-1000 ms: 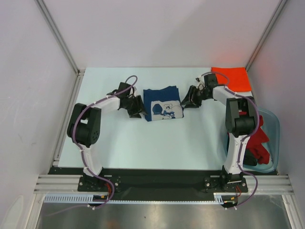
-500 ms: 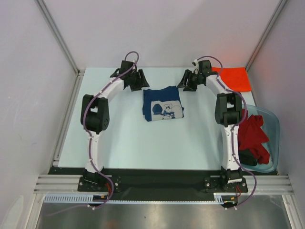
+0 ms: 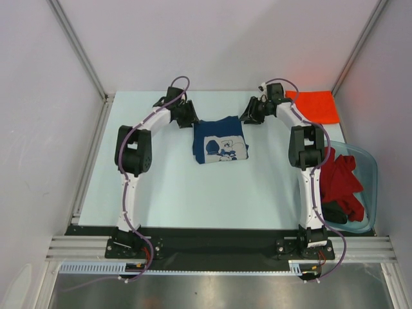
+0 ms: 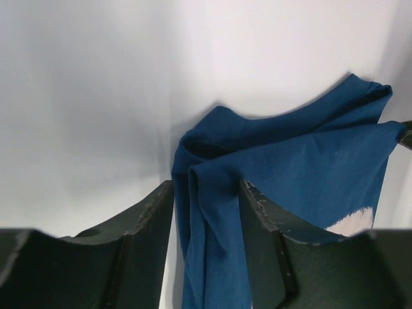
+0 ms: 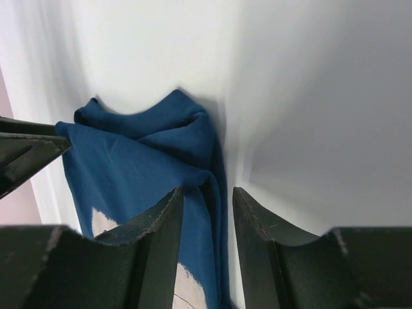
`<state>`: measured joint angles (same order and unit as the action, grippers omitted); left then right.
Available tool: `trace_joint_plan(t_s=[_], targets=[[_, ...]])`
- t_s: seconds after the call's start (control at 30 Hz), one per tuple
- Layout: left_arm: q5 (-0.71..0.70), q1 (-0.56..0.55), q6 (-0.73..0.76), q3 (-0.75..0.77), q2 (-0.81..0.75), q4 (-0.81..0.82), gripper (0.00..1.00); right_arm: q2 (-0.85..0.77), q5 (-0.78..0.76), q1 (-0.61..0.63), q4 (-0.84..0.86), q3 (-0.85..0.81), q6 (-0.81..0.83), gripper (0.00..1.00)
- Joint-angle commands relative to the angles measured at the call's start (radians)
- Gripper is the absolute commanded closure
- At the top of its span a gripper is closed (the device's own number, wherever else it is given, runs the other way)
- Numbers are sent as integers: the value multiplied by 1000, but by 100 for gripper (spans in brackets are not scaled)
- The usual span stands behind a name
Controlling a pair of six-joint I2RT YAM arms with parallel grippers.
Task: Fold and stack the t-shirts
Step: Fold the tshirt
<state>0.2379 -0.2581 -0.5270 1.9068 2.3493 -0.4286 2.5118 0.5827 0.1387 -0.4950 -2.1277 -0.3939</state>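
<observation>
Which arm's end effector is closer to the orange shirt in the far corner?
Right. Its end effector sits left of the orange shirt; the left end effector is beyond the navy shirt.

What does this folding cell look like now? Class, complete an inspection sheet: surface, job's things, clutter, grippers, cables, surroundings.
Surface: pale table, no marks seen.
Job's things: navy t-shirt folded, far middle; orange t-shirt flat, far right corner; red t-shirt and dark t-shirt heaped in the clear bluish tub.
Clutter: nothing seen.
Grippers: left gripper and right gripper each straddle a far corner of the navy t-shirt, jaws apart.
Cables: purple cables, loosely looped.
Surroundings: white walls, aluminium frame.
</observation>
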Motion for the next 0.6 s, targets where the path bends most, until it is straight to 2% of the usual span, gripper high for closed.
trace_joint_plan(t_s=[0.0,0.27,0.33,0.37,0.4,0.47,0.57], targets=[[12,13,-22,55,18,31,51,16,37,16,36,-49,-26,58],[43,16,-44,55,21,53,70,41,40,21,56,-58,-42,58],[51,16,-48,60,22,51,78,54,42,21,49,-101,-46,77],[52,16,-51,61,19,53,86,61,42,21,50,-112,-49,94],[54,16,-53,60,15,53,90,61,45,22,52,-130,-54,99],[55,17,-57,54,-11,53,98,52,42,25,47,-138,-57,100],[47,16,-59,23,-62,71,100,-4,20,32,49,-121,-59,100]])
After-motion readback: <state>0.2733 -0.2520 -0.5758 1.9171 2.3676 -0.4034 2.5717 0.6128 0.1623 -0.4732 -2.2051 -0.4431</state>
